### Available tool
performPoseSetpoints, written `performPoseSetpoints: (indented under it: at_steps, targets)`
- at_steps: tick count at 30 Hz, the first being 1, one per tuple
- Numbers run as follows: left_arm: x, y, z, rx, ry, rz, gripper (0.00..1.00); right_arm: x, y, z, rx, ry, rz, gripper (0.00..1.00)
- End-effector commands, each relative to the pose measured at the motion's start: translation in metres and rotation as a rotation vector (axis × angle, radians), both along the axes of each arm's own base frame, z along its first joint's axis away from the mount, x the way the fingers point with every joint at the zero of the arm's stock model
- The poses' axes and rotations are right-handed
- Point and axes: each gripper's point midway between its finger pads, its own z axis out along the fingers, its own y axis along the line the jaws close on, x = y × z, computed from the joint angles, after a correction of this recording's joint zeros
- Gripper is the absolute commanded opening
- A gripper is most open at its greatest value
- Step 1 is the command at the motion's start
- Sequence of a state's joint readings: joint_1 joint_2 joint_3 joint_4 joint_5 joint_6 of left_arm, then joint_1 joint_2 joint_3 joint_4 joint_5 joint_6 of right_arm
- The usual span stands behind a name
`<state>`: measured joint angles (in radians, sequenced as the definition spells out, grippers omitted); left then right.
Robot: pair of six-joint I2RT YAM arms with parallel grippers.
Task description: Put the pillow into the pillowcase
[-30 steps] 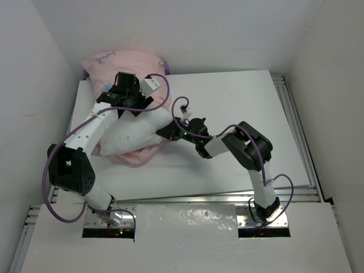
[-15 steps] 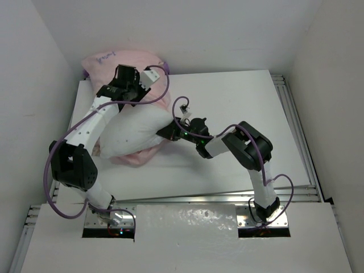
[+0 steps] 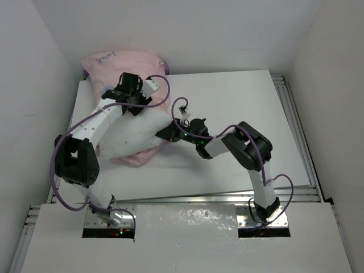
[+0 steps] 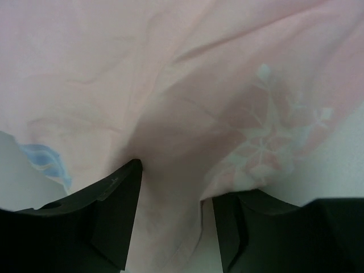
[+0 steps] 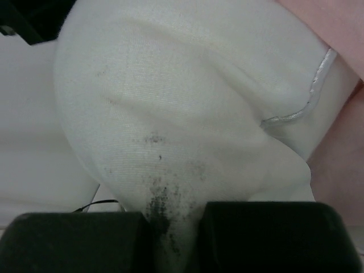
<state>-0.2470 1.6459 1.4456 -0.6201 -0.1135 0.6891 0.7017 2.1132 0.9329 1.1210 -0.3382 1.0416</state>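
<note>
One pillow (image 3: 133,136), white, lies on the left half of the table (image 3: 239,114), and its far end is lost under the left arm and pink cloth. One pillowcase (image 3: 122,61), pink side out, is bunched at the far-left corner and under the pillow. Its print only ghosts through. The right gripper (image 5: 173,213) is clamped tight on the pillow's smudged corner. The left gripper (image 4: 176,187) has its fingers apart astride a pink fold, and I can't tell whether it's pinching.
</note>
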Motion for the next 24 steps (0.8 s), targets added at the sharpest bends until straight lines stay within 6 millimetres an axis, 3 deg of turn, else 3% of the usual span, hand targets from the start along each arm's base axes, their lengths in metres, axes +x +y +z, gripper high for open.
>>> performPoseSetpoints:
  at_steps: [1, 2, 4, 6, 8, 9, 10, 11, 12, 14, 17, 20, 22, 23, 24]
  targets:
    - [-0.009, 0.012, -0.032, 0.053, 0.069, 0.016, 0.50, 0.006, -0.002, 0.021, 0.040, -0.082, -0.019, 0.00]
    - [-0.010, 0.015, -0.040, 0.070, 0.071, 0.024, 0.49, 0.007, -0.002, 0.021, 0.038, -0.083, -0.022, 0.00]
    - [0.005, 0.017, -0.036, 0.077, 0.012, 0.044, 0.25, 0.009, 0.000, 0.022, 0.042, -0.087, -0.020, 0.01]
    - [0.016, 0.006, -0.031, 0.026, 0.020, 0.037, 0.00, 0.011, 0.005, 0.025, 0.055, -0.098, -0.004, 0.09]
    - [0.023, -0.022, -0.005, -0.114, 0.025, -0.018, 0.00, 0.014, 0.009, 0.033, 0.071, -0.122, 0.004, 0.11]
    - [0.017, -0.035, 0.003, -0.177, 0.056, -0.061, 0.00, 0.015, 0.011, 0.040, 0.083, -0.145, 0.003, 0.08]
    - [-0.002, -0.043, 0.006, -0.219, 0.135, -0.096, 0.00, 0.018, 0.012, 0.048, 0.096, -0.172, -0.002, 0.00]
    - [-0.009, -0.056, 0.033, -0.273, 0.112, -0.160, 0.00, 0.022, 0.013, 0.065, 0.121, -0.212, -0.009, 0.00]
    - [-0.032, -0.073, 0.038, -0.336, 0.177, -0.236, 0.00, 0.026, 0.012, 0.083, 0.148, -0.279, -0.032, 0.00]
    - [-0.055, -0.088, 0.064, -0.378, 0.177, -0.314, 0.00, 0.034, 0.008, 0.115, 0.196, -0.372, -0.084, 0.00]
    - [-0.099, -0.097, 0.080, -0.419, 0.262, -0.421, 0.00, 0.050, -0.009, 0.185, 0.276, -0.559, -0.237, 0.00]
    - [-0.135, -0.101, 0.091, -0.463, 0.320, -0.474, 0.00, 0.073, -0.020, 0.231, 0.292, -0.653, -0.382, 0.00]
    - [-0.145, -0.106, 0.111, -0.512, 0.302, -0.494, 0.00, 0.098, -0.023, 0.234, 0.199, -0.672, -0.478, 0.00]
    - [-0.151, -0.114, 0.124, -0.557, 0.293, -0.533, 0.00, 0.109, -0.022, 0.256, 0.209, -0.692, -0.522, 0.00]
    - [-0.152, -0.119, 0.145, -0.591, 0.254, -0.545, 0.00, 0.126, -0.017, 0.236, 0.128, -0.664, -0.543, 0.00]
